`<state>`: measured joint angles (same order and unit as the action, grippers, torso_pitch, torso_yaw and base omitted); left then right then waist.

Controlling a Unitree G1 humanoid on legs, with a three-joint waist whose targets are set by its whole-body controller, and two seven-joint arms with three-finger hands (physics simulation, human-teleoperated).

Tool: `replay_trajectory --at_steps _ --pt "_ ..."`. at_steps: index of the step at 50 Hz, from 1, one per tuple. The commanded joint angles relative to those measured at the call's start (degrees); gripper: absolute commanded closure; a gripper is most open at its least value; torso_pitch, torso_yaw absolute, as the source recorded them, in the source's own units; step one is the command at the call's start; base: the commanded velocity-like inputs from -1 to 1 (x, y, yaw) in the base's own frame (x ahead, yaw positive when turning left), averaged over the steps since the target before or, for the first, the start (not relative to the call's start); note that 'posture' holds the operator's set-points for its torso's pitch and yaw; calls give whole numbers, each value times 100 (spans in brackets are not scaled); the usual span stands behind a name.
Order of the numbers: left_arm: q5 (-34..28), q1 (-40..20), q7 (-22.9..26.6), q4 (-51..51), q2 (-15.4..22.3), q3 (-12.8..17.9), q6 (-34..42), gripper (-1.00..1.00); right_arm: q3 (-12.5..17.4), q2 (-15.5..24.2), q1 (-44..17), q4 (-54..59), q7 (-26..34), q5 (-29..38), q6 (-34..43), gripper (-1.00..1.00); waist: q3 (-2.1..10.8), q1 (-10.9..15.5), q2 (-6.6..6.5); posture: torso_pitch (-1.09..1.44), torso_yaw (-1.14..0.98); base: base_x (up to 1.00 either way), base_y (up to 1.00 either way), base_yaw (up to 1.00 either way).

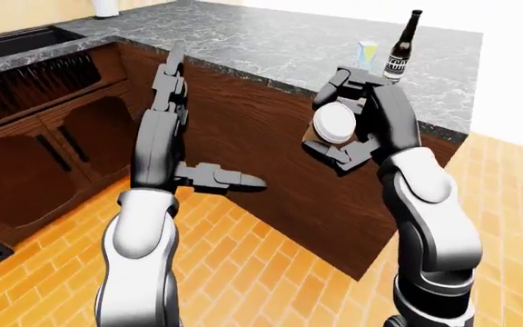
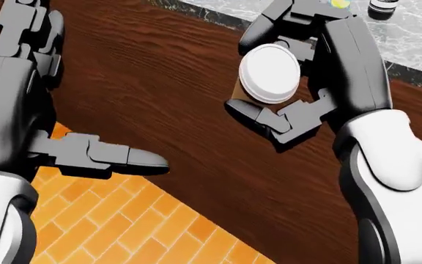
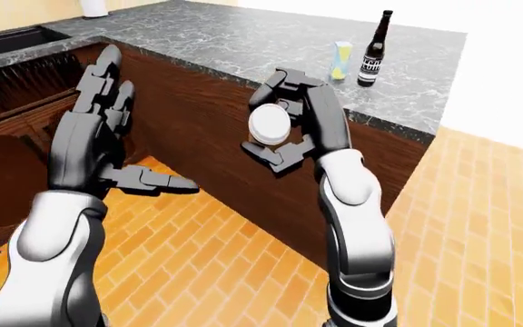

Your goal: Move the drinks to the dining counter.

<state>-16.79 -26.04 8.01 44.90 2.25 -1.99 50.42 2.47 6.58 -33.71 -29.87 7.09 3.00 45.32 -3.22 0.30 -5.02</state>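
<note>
My right hand [image 2: 288, 77] is shut on a brown cup with a white lid [image 2: 269, 74], held up at chest height beside the wood side of the counter. The same cup [image 3: 270, 126] shows in the right-eye view. On the grey stone counter top [image 3: 243, 41] stand a dark bottle [image 3: 373, 51] and a pale blue-yellow can [image 3: 341, 60]. My left hand [image 2: 101, 157] is raised at the left with its fingers spread and holds nothing.
The counter's dark wood side panel [image 2: 159, 99] fills most of the head view. Orange brick floor [image 3: 243, 272] runs below and to the right. A sink [image 1: 12, 41] and dark cabinets [image 1: 53, 157] sit at the left of the left-eye view.
</note>
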Motion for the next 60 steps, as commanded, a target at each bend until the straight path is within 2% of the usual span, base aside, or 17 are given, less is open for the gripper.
replay_trajectory --at_steps 1,11,13,15,16,19,24,27,36,41,43,45,47,57,58,59,60 --pt "-14 -124 -16 105 -25 -26 -125 -100 95 67 -154 -182 -31 3 -137 100 122 -55 -26 0 0 0 0 -100" --pt "-43 -89 -8 91 -44 -33 -170 -100 97 65 -111 -175 -47 -29 -181 100 223 -33 510 0 0 0 0 -100" --pt "-47 -90 -4 111 -39 -31 -157 -100 94 67 -120 -162 -51 -25 -190 100 242 -47 703 0 0 0 0 -100" --pt "-40 -97 1 120 -36 -12 -146 -100 84 65 -115 -175 -44 -25 -188 100 374 -142 1137 0 0 0 0 -100" --pt "-42 -88 2 133 -30 -15 -148 -100 83 64 -121 -194 -47 -21 -162 100 255 -157 876 0 0 0 0 -100" --pt "-33 -106 13 167 -11 24 -111 -100 86 53 -125 -202 -55 -33 -154 100 322 -162 720 0 0 0 0 -75" --pt "35 -143 -19 164 27 88 -87 -100 77 44 -162 -256 -43 -72 -164 100 72 -131 605 0 0 0 0 0" --pt "56 -163 -24 193 55 107 -50 -100 83 60 -176 -191 -49 -51 -162 100 287 -148 272 0 0 3 0 0" --pt "152 -288 -33 237 152 208 66 -100 149 110 -328 -271 -144 -65 61 100 20 73 477 0 0 35 -7 0" --pt "205 -285 -90 205 163 221 28 -100 152 109 -291 -240 -221 -81 35 100 85 221 552 0 0 60 -33 0" --pt "214 -305 -91 234 175 227 77 -100 145 129 -294 -206 -218 -75 14 100 111 282 704 0 0 60 -34 0" --pt "246 -273 -107 206 179 245 20 -100 171 137 -277 -173 -243 -65 -8 100 190 261 1122 0 0 61 -34 0" --pt "259 -266 -116 199 190 247 10 -100 182 129 -291 -206 -284 -68 50 100 40 279 933 0 0 60 -34 0" --pt "280 -339 -122 282 241 265 133 -100 216 184 -362 -332 -327 -132 169 100 207 24 458 0 0 49 -28 0" --pt "280 -340 -124 279 243 264 129 -100 219 186 -362 -324 -331 -136 160 100 161 63 287 0 0 34 -19 0" --pt "278 -344 -128 280 243 261 136 -100 211 190 -354 -319 -330 -139 147 100 153 59 482 0 0 32 -14 0" --pt "275 -343 -129 282 245 257 137 -100 218 191 -367 -335 -336 -146 174 100 3 37 348 0 0 24 -5 0"
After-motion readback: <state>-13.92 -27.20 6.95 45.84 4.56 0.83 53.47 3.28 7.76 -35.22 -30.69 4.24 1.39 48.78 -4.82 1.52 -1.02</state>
